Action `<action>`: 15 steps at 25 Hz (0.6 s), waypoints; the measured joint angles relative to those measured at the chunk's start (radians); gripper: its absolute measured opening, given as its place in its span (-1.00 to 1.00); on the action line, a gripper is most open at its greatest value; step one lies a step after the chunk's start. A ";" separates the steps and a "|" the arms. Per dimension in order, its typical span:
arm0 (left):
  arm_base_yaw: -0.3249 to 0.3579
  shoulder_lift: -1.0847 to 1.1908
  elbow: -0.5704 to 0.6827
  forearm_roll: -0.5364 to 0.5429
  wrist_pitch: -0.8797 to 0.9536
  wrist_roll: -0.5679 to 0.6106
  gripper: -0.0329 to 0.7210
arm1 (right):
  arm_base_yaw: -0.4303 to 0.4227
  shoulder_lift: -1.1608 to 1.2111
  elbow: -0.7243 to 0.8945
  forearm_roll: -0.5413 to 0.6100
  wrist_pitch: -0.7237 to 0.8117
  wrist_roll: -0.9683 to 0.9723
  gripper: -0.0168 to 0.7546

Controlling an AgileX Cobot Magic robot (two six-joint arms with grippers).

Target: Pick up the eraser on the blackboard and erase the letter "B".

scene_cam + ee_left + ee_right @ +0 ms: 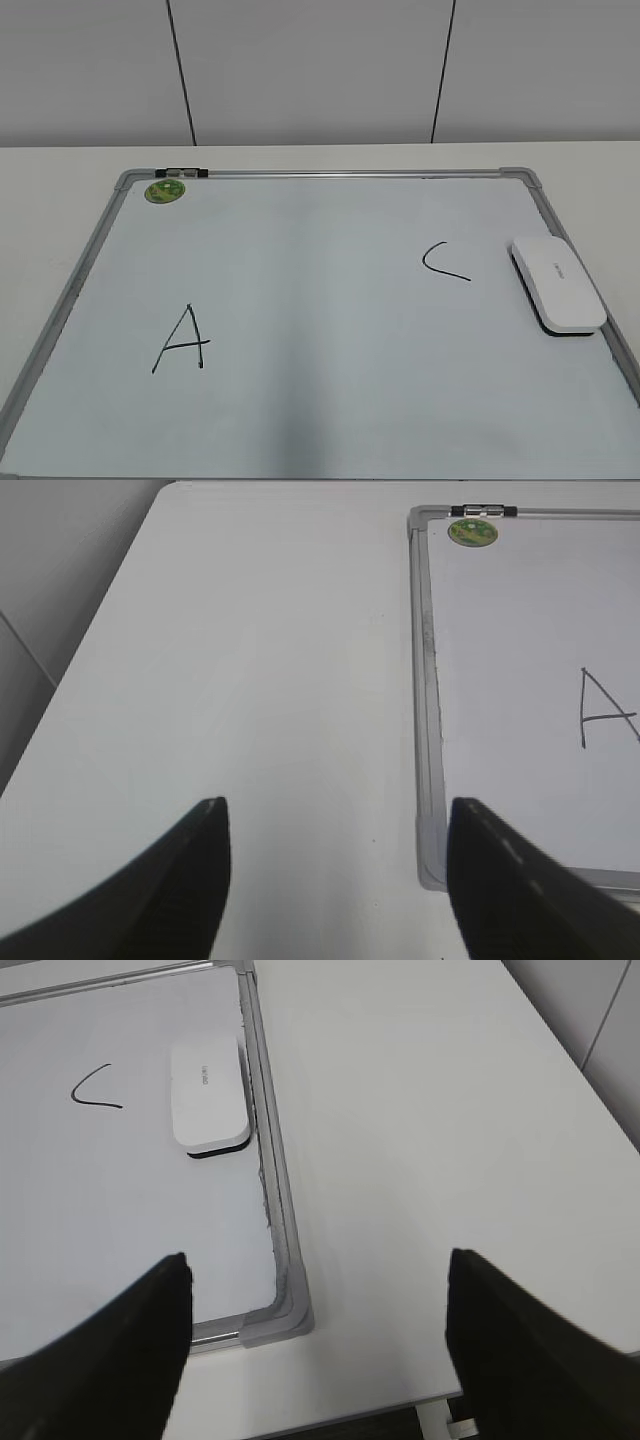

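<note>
The white eraser [557,282] lies flat on the blackboard [320,175] by its right frame, just right of a black "C" [443,262]. It also shows in the right wrist view [208,1094]. A black "A" [182,339] is at the board's left. No letter "B" shows in any view. My left gripper [338,820] is open and empty over bare table, left of the board's near left corner. My right gripper [318,1272] is open and empty over the board's near right corner [280,1320], well short of the eraser. Neither gripper shows in the exterior view.
A round green sticker [165,190] sits at the board's far left corner beside a black clip [182,173]. The white table [420,1130] extends right of the board to its edge. A grey panelled wall stands behind the table.
</note>
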State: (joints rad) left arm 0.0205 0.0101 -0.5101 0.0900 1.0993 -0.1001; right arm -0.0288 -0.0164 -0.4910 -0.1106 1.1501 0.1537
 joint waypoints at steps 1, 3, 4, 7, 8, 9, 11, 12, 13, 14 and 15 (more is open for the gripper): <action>0.000 0.000 0.000 0.000 0.000 0.000 0.40 | 0.000 0.000 0.000 0.000 0.000 0.000 0.56; 0.000 0.000 0.000 0.000 0.000 0.000 0.38 | 0.000 0.000 0.000 0.000 0.000 0.000 0.56; 0.000 0.000 0.000 0.000 0.000 0.000 0.37 | 0.000 0.000 0.000 0.000 0.000 0.000 0.56; 0.000 0.000 0.000 0.000 0.000 0.000 0.36 | 0.000 0.000 0.000 0.000 0.000 0.000 0.56; 0.000 0.000 0.000 0.000 0.000 0.000 0.35 | 0.000 0.000 0.000 0.000 0.000 0.000 0.56; 0.000 0.000 0.000 0.000 0.000 0.000 0.35 | 0.000 0.000 0.000 0.000 0.000 0.000 0.56; 0.000 0.000 0.000 0.000 0.000 0.000 0.35 | 0.000 0.000 0.000 0.000 0.000 0.000 0.56; 0.000 0.000 0.000 0.000 0.000 0.000 0.35 | 0.000 0.000 0.000 0.000 0.000 0.000 0.56; 0.000 0.000 0.000 0.000 0.000 0.000 0.35 | 0.000 0.000 0.000 0.000 0.000 0.000 0.56; 0.000 0.000 0.000 0.000 0.000 0.000 0.35 | 0.000 0.000 0.000 0.000 0.000 0.000 0.56; 0.000 0.000 0.000 0.000 0.000 0.000 0.35 | 0.000 0.000 0.000 0.000 0.000 0.000 0.56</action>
State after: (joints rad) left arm 0.0205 0.0101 -0.5101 0.0900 1.0993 -0.1001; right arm -0.0288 -0.0164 -0.4910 -0.1106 1.1501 0.1537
